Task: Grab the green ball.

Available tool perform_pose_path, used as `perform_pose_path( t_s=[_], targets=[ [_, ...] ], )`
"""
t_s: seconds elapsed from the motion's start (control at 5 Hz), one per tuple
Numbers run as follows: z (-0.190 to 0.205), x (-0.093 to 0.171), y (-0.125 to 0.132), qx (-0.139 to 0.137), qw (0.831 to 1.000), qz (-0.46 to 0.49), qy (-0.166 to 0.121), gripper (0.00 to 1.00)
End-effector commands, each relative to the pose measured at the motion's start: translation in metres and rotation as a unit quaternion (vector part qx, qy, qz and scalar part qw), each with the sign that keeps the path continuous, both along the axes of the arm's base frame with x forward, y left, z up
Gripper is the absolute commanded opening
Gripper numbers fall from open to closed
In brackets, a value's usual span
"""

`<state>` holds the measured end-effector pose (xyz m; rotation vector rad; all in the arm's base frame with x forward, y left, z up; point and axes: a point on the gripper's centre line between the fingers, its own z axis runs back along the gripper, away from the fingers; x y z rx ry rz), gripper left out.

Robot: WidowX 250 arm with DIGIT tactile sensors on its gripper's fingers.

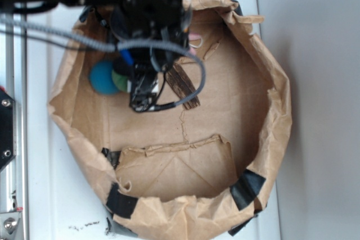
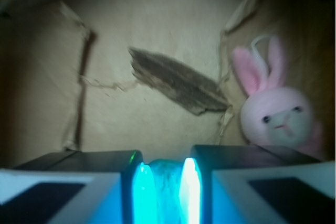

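Wrist view alone shows the end effector pinching the green ball beside a pink bunny; exterior view adds a blue ball inside the paper bag.

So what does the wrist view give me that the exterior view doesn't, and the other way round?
Only the wrist view shows the pink bunny toy clearly, and a bright cyan thing, likely the green ball, sitting between the gripper fingers. Only the exterior view shows the whole paper bag, the blue ball left of the gripper, and the black tape patches. Both show the dark torn strip on the bag floor.
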<state>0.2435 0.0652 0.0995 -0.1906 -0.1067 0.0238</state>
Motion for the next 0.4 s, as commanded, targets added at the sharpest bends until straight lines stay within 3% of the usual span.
perform_pose_path(
  t_s=[0.0, 0.2],
  targets=[
    [0.0331, 0.0007, 0.0139, -0.001, 0.999, 0.012, -0.043, 0.00],
    [0.0297, 0.0003, 0.0119, 0.012, 0.998, 0.023, -0.062, 0.00]
  ],
)
